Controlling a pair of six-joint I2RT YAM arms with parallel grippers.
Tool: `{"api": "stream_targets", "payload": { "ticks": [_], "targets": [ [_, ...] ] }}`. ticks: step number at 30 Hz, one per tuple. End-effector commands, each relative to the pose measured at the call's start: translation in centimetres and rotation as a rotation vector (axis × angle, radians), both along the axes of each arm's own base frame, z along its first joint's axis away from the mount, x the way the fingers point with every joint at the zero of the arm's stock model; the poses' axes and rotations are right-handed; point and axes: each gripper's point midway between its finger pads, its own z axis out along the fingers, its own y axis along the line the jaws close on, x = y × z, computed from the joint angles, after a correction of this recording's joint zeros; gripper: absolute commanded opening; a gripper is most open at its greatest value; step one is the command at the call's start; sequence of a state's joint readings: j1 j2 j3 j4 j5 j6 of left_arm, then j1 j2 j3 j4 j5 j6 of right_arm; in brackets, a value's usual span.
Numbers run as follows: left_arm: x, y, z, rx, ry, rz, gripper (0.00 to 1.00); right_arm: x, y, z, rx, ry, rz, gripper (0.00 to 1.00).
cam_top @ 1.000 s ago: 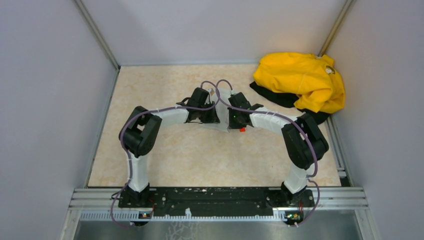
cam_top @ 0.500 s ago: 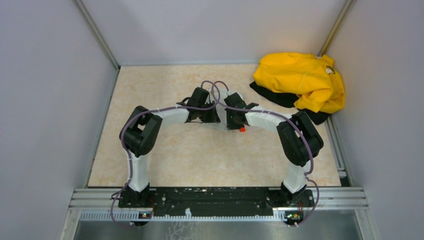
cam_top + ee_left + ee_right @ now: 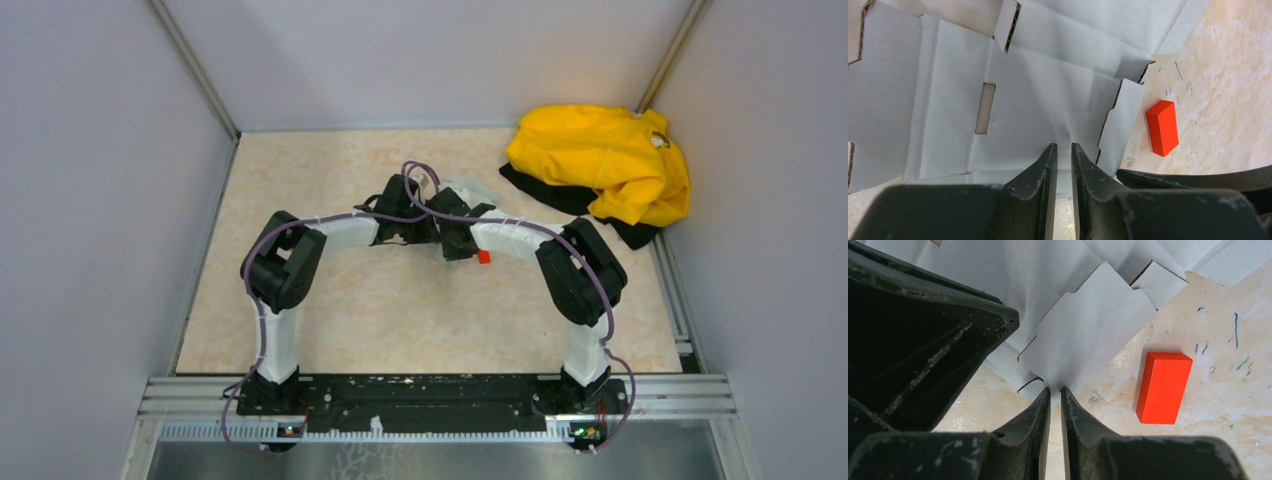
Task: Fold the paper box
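Left tool (image 3: 1063, 150) is pinching the near edge of the pale grey-white die-cut cardboard paper box (image 3: 948, 100), right tool (image 3: 1054, 392) is pinching a flap corner. Small red rectangular block (image 3: 1164, 387) sits just right of both.

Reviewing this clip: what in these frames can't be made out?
Top view: the paper box is mostly hidden beneath the arms, so its fold state is unreadable.
Left wrist view: the sheet runs off the top and left edges, and the left gripper covers its near edge.
Right wrist view: the left gripper's body blocks the sheet's left part, and the right gripper covers its tip.
Top view: the red block is too small for detail.
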State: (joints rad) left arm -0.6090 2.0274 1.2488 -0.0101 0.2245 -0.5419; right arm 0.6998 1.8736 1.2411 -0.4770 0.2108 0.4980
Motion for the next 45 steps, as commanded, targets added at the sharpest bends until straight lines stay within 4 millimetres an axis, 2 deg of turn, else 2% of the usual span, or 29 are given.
{"api": "stream_targets", "payload": {
  "ticks": [1, 6, 11, 18, 22, 26, 34, 39, 45],
  "targets": [
    [-5.6, 2.4, -7.1, 0.161, 0.218, -0.038, 0.23, 1.4, 2.5, -0.7, -0.005, -0.056, 0.027, 0.15],
    [-5.7, 2.5, -7.3, 0.162, 0.220, -0.039, 0.23, 1.0, 2.1, -2.3, -0.079, -0.029, 0.038, 0.16],
    [-5.8, 3.0, -7.0, 0.127, 0.225, -0.013, 0.24, 0.1, 1.7, -3.6, -0.096, -0.007, 0.050, 0.22],
    [-5.1, 5.5, -5.8, 0.024, 0.226, 0.074, 0.25, -1.1, 1.5, -5.1, -0.089, 0.029, 0.084, 0.27],
    [-4.7, 6.7, -5.5, -0.006, 0.227, 0.108, 0.25, -1.5, 2.3, -4.9, -0.070, 0.024, 0.128, 0.29],
    [-4.8, 7.1, -5.6, 0.005, 0.233, 0.107, 0.25, -1.1, 3.0, -2.7, -0.020, -0.020, 0.128, 0.32],
    [-4.9, 7.3, -5.6, 0.014, 0.233, 0.110, 0.25, 0.7, 3.4, 4.4, 0.051, -0.128, 0.117, 0.34],
    [-4.9, 7.3, -5.8, 0.018, 0.237, 0.111, 0.25, 0.7, 3.4, 8.2, 0.084, -0.168, 0.117, 0.34],
    [-4.8, 7.2, -6.0, 0.017, 0.241, 0.107, 0.25, -0.1, 3.5, 11.4, 0.114, -0.193, 0.144, 0.36]
  ]
}}
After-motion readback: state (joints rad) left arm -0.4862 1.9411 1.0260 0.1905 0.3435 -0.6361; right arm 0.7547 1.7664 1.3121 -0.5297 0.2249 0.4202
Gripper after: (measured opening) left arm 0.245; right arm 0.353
